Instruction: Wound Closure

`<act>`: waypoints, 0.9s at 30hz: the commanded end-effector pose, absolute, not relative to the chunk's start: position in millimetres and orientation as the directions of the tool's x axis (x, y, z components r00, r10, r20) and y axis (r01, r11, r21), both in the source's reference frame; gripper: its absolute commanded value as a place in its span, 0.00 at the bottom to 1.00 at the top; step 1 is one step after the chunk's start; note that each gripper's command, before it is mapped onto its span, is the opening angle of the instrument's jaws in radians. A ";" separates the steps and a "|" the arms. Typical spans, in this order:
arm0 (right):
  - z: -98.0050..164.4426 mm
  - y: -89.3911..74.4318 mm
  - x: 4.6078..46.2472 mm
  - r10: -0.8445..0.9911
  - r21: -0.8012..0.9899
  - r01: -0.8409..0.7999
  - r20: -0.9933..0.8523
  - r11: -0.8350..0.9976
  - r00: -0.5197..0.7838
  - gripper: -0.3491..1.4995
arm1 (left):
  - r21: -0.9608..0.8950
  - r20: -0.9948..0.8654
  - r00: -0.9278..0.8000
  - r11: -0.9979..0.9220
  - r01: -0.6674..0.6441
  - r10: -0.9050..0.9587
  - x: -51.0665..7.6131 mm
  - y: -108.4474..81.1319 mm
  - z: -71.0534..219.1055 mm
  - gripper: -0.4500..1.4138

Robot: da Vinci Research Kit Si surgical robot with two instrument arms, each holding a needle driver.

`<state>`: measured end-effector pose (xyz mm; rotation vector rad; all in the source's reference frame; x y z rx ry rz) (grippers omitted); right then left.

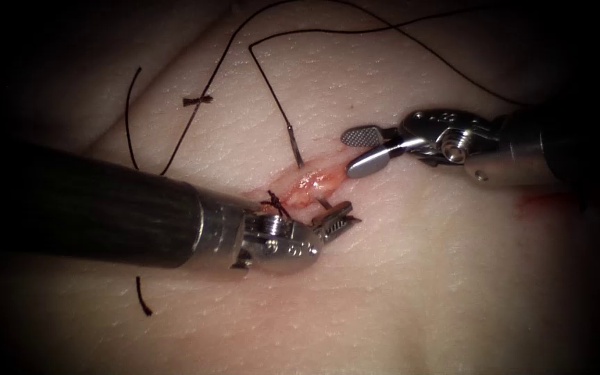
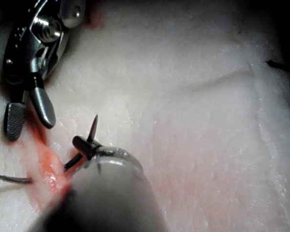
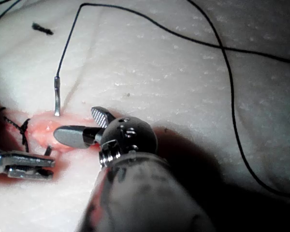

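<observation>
The curved needle (image 1: 294, 144) is in the tissue (image 1: 418, 278) across the cut (image 1: 310, 182). Its tail with the dark thread (image 1: 265, 76) stands out on the cut's upper left side. A short stretch near the tip comes out on the lower right side. My left tool (image 1: 338, 219) is shut on the needle there, and the tip (image 2: 94, 126) pokes past its jaws. My right tool (image 1: 350, 153) hangs open at the cut's upper right end and holds nothing. The right wrist view has the needle tail (image 3: 56, 96) beside the open right tool (image 3: 75, 123).
A tied stitch (image 1: 276, 203) with short ends closes the cut's lower left part, beside the left tool's wrist. Thread loops lie across the far tissue, with a small knot (image 1: 197, 101). A cut end of thread (image 1: 144, 297) lies near the front. Red fluid (image 1: 543, 201) stains the tissue under the right shaft.
</observation>
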<state>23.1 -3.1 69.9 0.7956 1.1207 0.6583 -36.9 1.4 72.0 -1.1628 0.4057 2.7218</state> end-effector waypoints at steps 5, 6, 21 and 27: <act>70.3 -4.0 22.5 0.796 0.826 -0.057 -0.520 0.561 0.310 0.61 | -0.051 -0.817 -0.534 -0.950 -0.307 0.217 -37.1 0.4 71.3 0.00; 70.2 -4.0 22.3 0.796 0.826 -0.056 -0.520 0.561 0.310 0.59 | -0.090 -0.826 -0.508 -0.946 -0.312 0.246 -37.2 0.4 71.0 0.00; 69.4 -5.2 20.8 0.709 0.752 0.020 -0.629 0.659 0.319 0.49 | -0.592 -0.767 -0.107 -0.763 -0.260 0.633 -38.1 -0.1 63.3 0.00; 68.7 -6.1 20.6 0.720 0.767 0.044 -0.619 0.640 0.315 0.16 | -0.639 -0.744 -0.065 -0.736 -0.222 0.665 -37.9 -0.5 59.9 0.00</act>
